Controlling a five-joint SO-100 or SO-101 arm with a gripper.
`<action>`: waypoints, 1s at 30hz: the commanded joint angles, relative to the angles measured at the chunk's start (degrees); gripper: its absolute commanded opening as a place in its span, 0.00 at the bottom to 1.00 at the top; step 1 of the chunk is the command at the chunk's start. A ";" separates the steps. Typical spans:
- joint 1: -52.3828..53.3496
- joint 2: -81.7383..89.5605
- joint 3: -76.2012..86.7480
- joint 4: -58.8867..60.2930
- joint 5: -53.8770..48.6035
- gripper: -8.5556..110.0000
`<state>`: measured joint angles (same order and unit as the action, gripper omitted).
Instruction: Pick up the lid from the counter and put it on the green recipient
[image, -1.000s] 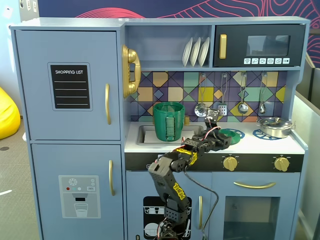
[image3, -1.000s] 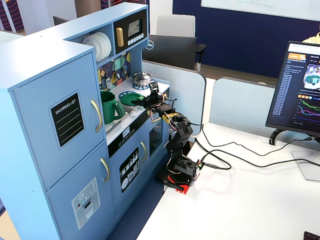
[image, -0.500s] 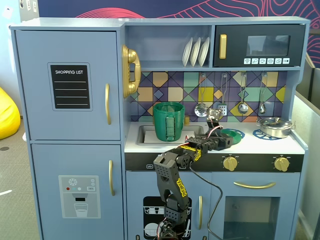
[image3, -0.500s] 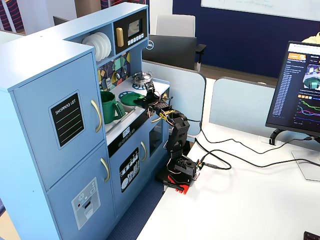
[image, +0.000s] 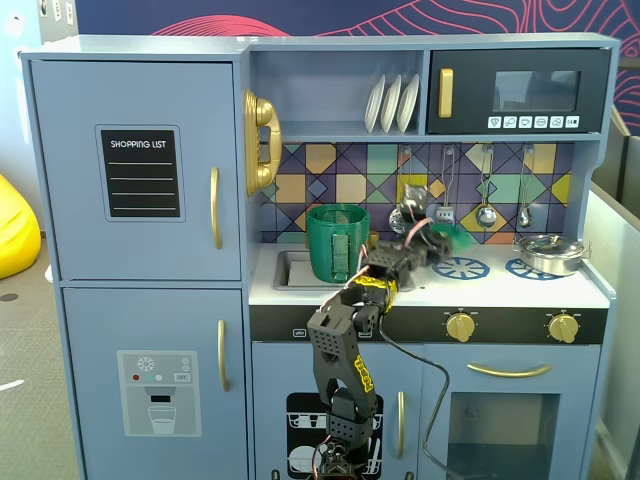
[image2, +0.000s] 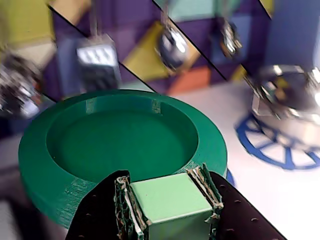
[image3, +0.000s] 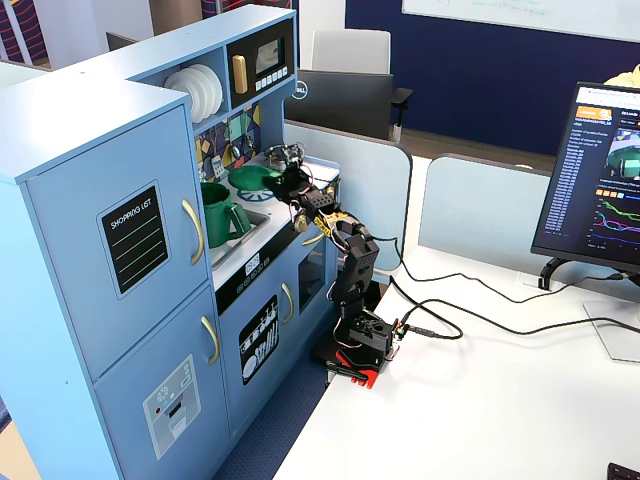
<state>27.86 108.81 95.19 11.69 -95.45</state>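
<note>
My gripper (image2: 166, 189) is shut on the pale green block handle (image2: 172, 200) of the round green lid (image2: 117, 142). The lid is held tilted above the white counter (image2: 250, 200). In a fixed view the gripper (image: 437, 241) and the blurred lid (image: 458, 238) hang just above the left blue burner ring (image: 462, 267). The tall green recipient (image: 337, 243) stands to the left by the sink, apart from the lid and open on top. The other fixed view shows the lid (image3: 255, 178) beyond the recipient (image3: 218, 215).
A low silver pot (image: 548, 253) sits on the right burner and shows in the wrist view (image2: 290, 97). Utensils (image: 485, 190) hang on the tiled back wall. A shelf and microwave (image: 520, 92) overhang the counter. The sink (image: 290, 268) lies at the counter's left.
</note>
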 joint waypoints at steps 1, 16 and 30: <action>-4.31 6.50 -11.51 7.38 1.49 0.07; -20.04 8.79 -26.02 22.76 -2.64 0.07; -25.05 8.17 -21.80 21.62 -3.52 0.07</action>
<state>3.34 113.99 74.09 35.24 -98.61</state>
